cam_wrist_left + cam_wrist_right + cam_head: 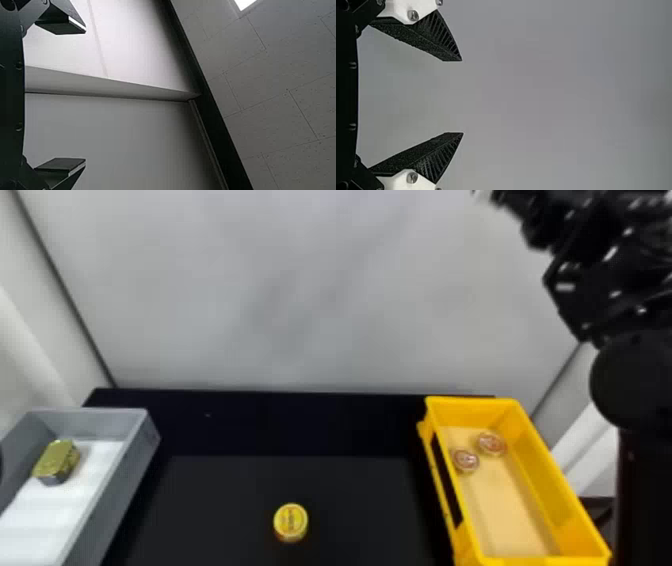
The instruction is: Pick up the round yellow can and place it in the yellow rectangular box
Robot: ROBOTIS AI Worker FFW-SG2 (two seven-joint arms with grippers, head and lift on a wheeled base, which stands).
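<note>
Can (290,518): round face up | yellow box (472,404): long axis near-to-far

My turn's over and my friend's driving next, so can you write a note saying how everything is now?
Left gripper: open, empty.
Right gripper: open, empty.
Round yellow can: on the black table, left of the yellow box.
Done: can not picked up yet.
Left to do: pick it up, put it in the box beside the two small round tins.

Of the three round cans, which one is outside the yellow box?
The yellow-topped can, on the black table; the reddish-topped pair sit inside the yellow box.
</note>
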